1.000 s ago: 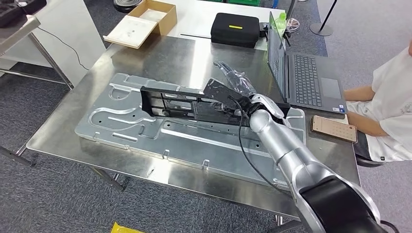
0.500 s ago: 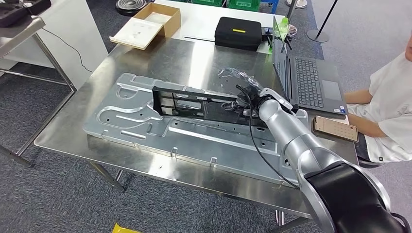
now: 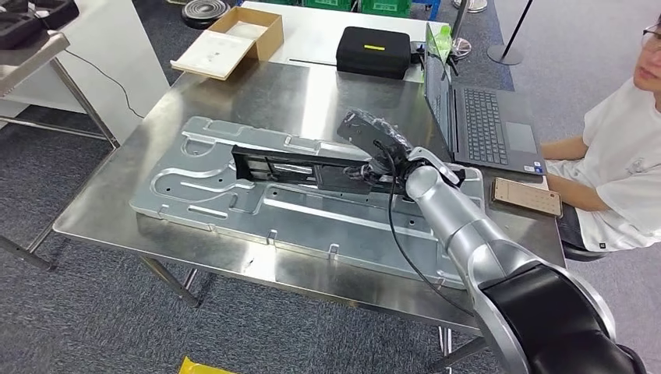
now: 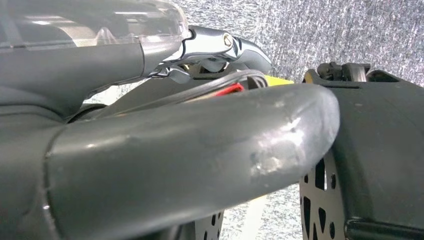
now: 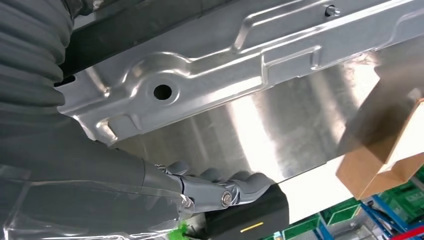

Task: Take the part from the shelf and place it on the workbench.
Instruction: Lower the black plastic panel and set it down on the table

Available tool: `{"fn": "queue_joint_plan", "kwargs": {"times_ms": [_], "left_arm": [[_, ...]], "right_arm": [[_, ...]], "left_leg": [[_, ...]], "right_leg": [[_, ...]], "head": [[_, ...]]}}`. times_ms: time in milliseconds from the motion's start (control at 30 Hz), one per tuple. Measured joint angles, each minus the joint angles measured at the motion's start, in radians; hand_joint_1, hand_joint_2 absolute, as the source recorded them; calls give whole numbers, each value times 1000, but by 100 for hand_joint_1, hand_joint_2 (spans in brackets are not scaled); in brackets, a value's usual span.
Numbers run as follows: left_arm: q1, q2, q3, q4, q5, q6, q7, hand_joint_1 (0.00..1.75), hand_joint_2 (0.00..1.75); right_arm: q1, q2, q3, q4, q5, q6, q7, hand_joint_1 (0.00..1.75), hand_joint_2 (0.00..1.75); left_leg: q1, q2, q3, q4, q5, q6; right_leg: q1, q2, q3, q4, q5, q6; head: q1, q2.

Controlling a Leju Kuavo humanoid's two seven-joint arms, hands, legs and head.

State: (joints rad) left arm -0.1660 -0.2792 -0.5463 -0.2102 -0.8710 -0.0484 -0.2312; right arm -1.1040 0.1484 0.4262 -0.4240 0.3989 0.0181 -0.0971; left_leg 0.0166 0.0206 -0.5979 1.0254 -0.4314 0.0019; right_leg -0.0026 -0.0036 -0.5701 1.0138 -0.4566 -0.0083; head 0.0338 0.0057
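Since half a second ago the whole head view has shifted a little, so the camera moved; against the large pressed metal panel, though, the black part sits about where it did, lying lengthwise across the panel's upper half on the tabletop. What has changed is the right robot hand: earlier it lay low at the part's near end, and now it has turned a little at that end, its plastic-wrapped fingers standing over the panel's far edge. Whether the right robot hand holds the part's end or only rests against it cannot be told, since the arm and the hand's back cover the contact. In the right wrist view the panel's stamped edge with a round hole runs beside the bare tabletop.

The left robot hand hangs beside dark body parts over grey carpet; its fingers are open, but its grasp cannot be judged.

Beyond the panel lie a laptop, a black case, a cardboard box and a phone, with a seated person beside the laptop.
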Motion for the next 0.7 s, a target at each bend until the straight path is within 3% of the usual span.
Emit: {"fn": "queue_joint_plan", "kwargs": {"times_ms": [67, 133, 167, 200, 233, 300, 367, 467, 533, 633, 667, 700], "left_arm": [[0, 1, 1, 0, -1, 0, 0, 0, 0], [0, 1, 1, 0, -1, 0, 0, 0, 0], [1, 2, 2, 0, -2, 0, 0, 0, 0], [1, 2, 2, 0, -4, 0, 0, 0, 0], [1, 3, 2, 0, -7, 0, 0, 0, 0], [1, 3, 2, 0, -17, -3, -1, 0, 0], [1, 2, 2, 0, -27, -7, -2, 0, 0], [1, 0, 2, 0, -42, -11, -2, 0, 0], [0, 0, 2, 0, -50, -12, -2, 0, 0], [-1, -1, 2, 0, -61, -13, -2, 0, 0], [-1, -1, 2, 0, -66, -14, -2, 0, 0], [-1, -1, 2, 0, -72, -15, -2, 0, 0]], "right_arm": [[1, 7, -3, 0, -2, -1, -2, 0, 175], [3, 11, -5, 0, -6, -9, -8, 0, 175], [7, 13, -8, -1, -15, -19, -20, 0, 175], [13, 15, -14, -4, -33, -33, -44, 0, 175], [23, 17, -26, -9, -60, -50, -80, 0, 175], [53, 20, -65, -32, -116, -98, -164, 0, 175], [90, 21, -104, -73, -142, -173, -237, 0, 175], [148, 21, -142, -162, -135, -298, -306, 0, 175], [186, 20, -161, -228, -108, -381, -329, 0, 175], [235, 14, -178, -310, -41, -501, -343, 0, 175], [253, 11, -181, -330, 2, -545, -345, 0, 175], [272, 10, -186, -351, 68, -591, -347, 0, 175]], "left_leg": [[0, -6, -30, 60, -43, -7], [2, -10, -86, 187, -112, -11], [2, -11, -108, 241, -130, -14], [3, -11, -115, 263, -130, -16], [3, -11, -104, 246, -111, -17], [6, -11, -43, 125, -51, -16], [4, -13, 2, 26, -20, -8], [-3, -14, 4, 7, -16, 12], [-2, -14, 4, 1, -11, 24], [-1, -12, 4, -2, -10, 35], [-1, -12, 4, -2, -11, 37], [-2, -13, 4, -1, -12, 38]], "right_leg": [[-6, -4, 1, -12, 13, -10], [-6, -9, -4, -13, 17, -15], [-5, -10, -6, -13, 18, -15], [-5, -10, -6, -12, 18, -15], [-5, -10, -6, -11, 18, -15], [-6, -8, -9, -3, 15, -11], [-3, -4, -20, 11, 11, 0], [-4, -1, -32, 17, 11, 17], [-8, 1, -43, 37, -6, 27], [-11, 2, -122, 197, -87, 37], [-11, 2, -153, 255, -106, 39], [-11, 2, -172, 286, -106, 39]], "head": [[-2, 0], [-3, 0], [-3, 0], [-3, 0], [-3, 0], [-3, 0], [-2, 0], [-1, 0], [-1, 0], [-1, 0], [-1, 0], [-1, 0]]}}
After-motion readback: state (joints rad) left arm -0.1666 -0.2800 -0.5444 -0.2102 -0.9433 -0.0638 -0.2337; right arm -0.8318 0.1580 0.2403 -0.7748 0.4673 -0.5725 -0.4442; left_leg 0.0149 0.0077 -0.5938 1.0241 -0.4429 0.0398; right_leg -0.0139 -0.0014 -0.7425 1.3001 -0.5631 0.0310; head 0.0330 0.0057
